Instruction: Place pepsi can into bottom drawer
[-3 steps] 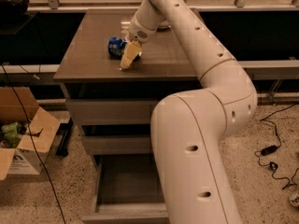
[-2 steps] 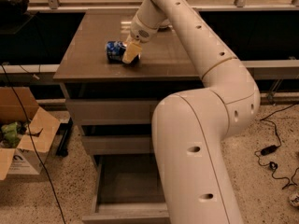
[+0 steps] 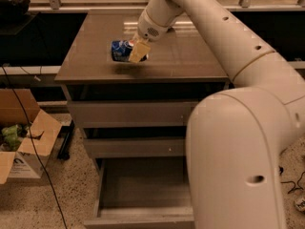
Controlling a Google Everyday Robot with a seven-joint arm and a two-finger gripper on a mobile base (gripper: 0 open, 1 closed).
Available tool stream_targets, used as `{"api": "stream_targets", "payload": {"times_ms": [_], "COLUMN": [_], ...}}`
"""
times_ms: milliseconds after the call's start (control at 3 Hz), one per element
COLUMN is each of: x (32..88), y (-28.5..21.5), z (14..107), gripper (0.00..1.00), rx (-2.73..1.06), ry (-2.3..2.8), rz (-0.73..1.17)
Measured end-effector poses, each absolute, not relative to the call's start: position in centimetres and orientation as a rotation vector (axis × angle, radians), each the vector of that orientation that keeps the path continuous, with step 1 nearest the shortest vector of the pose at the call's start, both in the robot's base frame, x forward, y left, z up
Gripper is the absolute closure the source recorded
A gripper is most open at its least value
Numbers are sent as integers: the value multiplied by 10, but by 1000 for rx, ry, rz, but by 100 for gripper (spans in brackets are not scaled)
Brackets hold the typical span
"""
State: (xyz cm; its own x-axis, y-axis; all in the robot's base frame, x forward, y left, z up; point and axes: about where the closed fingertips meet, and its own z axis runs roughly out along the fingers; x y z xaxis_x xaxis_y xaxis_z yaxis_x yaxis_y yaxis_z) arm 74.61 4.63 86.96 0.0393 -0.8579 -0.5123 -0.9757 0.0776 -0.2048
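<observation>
The pepsi can is a small blue can lying on its side, held just over the brown cabinet top, with a faint shadow under it. My gripper reaches down from the white arm and is shut on the can's right end. One tan finger shows in front of the can; the other is hidden behind it. The bottom drawer is pulled open below the two shut upper drawers, and its tray looks empty.
My large white arm covers the cabinet's right side and part of the open drawer. An open cardboard box stands on the floor at the left, with a black cable running past it. A dark bowl-like object sits at the far left.
The gripper's fingers have closed in around the can's right end. The can now hangs slightly above the cabinet top, where before it lay on it.
</observation>
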Motion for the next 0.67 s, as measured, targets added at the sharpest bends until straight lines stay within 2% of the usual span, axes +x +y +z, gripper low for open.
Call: {"api": "stream_targets", "payload": {"times_ms": [667], "x": [633], "y": [33], "z": [968], "gripper": [100], "rx": [-1659], "ry": [1637], "rz": [332]}}
